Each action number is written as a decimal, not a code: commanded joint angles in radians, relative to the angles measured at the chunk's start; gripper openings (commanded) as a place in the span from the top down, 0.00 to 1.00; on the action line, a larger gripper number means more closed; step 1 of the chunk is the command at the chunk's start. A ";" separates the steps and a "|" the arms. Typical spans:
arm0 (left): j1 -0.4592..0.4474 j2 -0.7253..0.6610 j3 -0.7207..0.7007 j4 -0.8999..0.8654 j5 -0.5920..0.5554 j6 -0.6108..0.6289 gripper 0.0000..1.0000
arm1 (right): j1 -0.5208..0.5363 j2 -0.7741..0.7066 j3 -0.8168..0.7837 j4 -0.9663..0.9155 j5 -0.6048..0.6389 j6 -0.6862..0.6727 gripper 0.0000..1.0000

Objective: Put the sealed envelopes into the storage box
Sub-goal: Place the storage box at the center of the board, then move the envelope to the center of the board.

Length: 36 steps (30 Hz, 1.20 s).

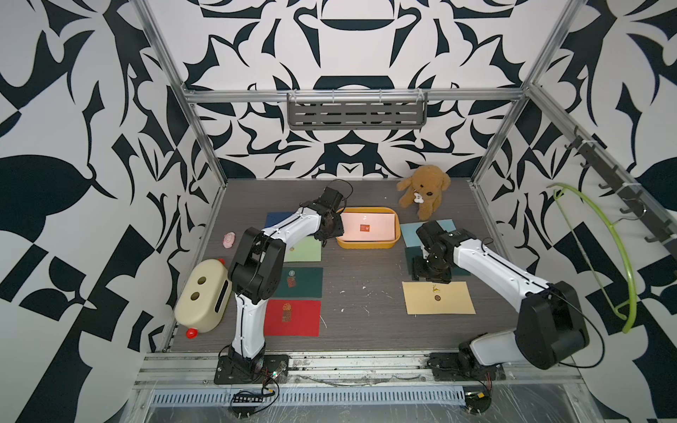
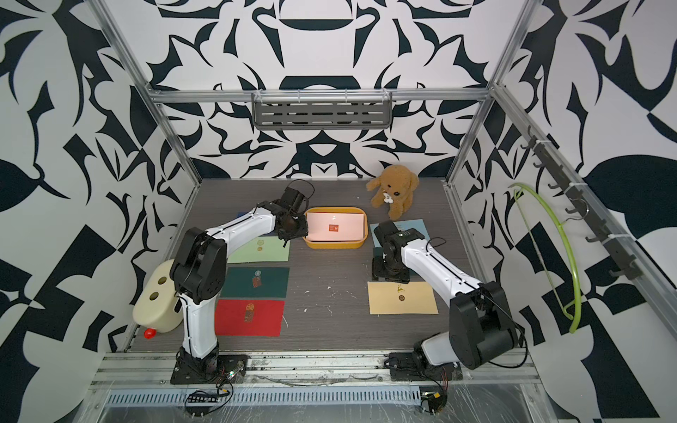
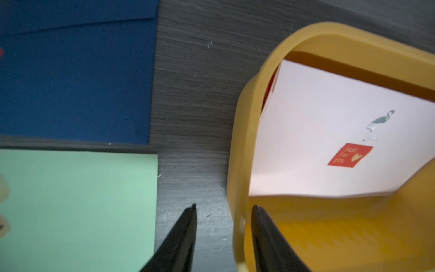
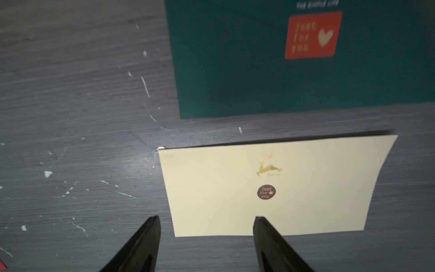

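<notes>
The mustard storage box (image 1: 366, 244) (image 3: 240, 141) holds a pink envelope (image 1: 368, 227) (image 3: 329, 141) with a red sticker. My left gripper (image 1: 329, 234) (image 3: 224, 208) hangs open and empty over the box's left rim. Left of it lie navy (image 3: 75, 77), light green (image 1: 306, 251), dark green (image 1: 304, 282) and red (image 1: 293, 318) envelopes. My right gripper (image 1: 426, 273) (image 4: 206, 219) is open just above the cream envelope (image 1: 437, 297) (image 4: 270, 212), near its corner. A second dark green envelope (image 4: 235, 70) and a light blue one (image 1: 412, 234) lie partly under the right arm.
A brown plush dog (image 1: 425, 190) sits at the back right. A cream plastic container with a red cap (image 1: 203, 295) and a small pink toy (image 1: 229, 240) lie along the left edge. A green hanger (image 1: 619, 256) hangs on the right wall.
</notes>
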State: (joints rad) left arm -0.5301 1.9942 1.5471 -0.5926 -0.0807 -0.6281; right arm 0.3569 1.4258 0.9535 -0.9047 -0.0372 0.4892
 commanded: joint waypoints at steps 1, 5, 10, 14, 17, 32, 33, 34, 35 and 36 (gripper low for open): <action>0.003 -0.146 -0.012 -0.097 0.035 0.053 0.53 | -0.001 0.026 -0.049 0.023 -0.045 0.031 0.35; -0.043 -0.277 -0.140 -0.147 0.052 0.043 0.50 | -0.001 0.087 -0.104 0.106 -0.059 0.050 0.42; -0.181 -0.405 -0.348 -0.128 0.025 -0.066 0.49 | 0.035 0.126 -0.154 0.199 -0.088 0.075 0.46; -0.241 -0.439 -0.469 -0.024 0.055 -0.210 0.49 | 0.139 0.156 -0.167 0.270 -0.102 0.148 0.46; -0.271 -0.439 -0.506 0.014 0.051 -0.273 0.49 | 0.265 0.207 -0.133 0.346 -0.111 0.255 0.47; -0.257 -0.434 -0.637 0.142 0.130 -0.350 0.44 | 0.492 0.307 0.229 0.395 -0.088 0.476 0.46; -0.246 -0.424 -0.628 0.139 0.134 -0.335 0.44 | 0.485 0.280 0.229 0.359 -0.073 0.452 0.46; -0.238 -0.417 -0.621 0.134 0.137 -0.319 0.44 | 0.476 0.251 0.216 0.329 -0.061 0.436 0.45; -0.230 -0.411 -0.615 0.132 0.139 -0.307 0.44 | 0.466 0.224 0.200 0.308 -0.053 0.427 0.44; -0.221 -0.407 -0.611 0.131 0.144 -0.291 0.44 | 0.452 0.187 0.170 0.293 -0.044 0.417 0.43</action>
State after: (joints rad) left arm -0.7719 1.5635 0.9157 -0.4618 0.0460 -0.9638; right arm 0.8364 1.7130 1.1358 -0.5209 -0.1265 0.9440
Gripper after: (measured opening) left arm 0.562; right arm 0.569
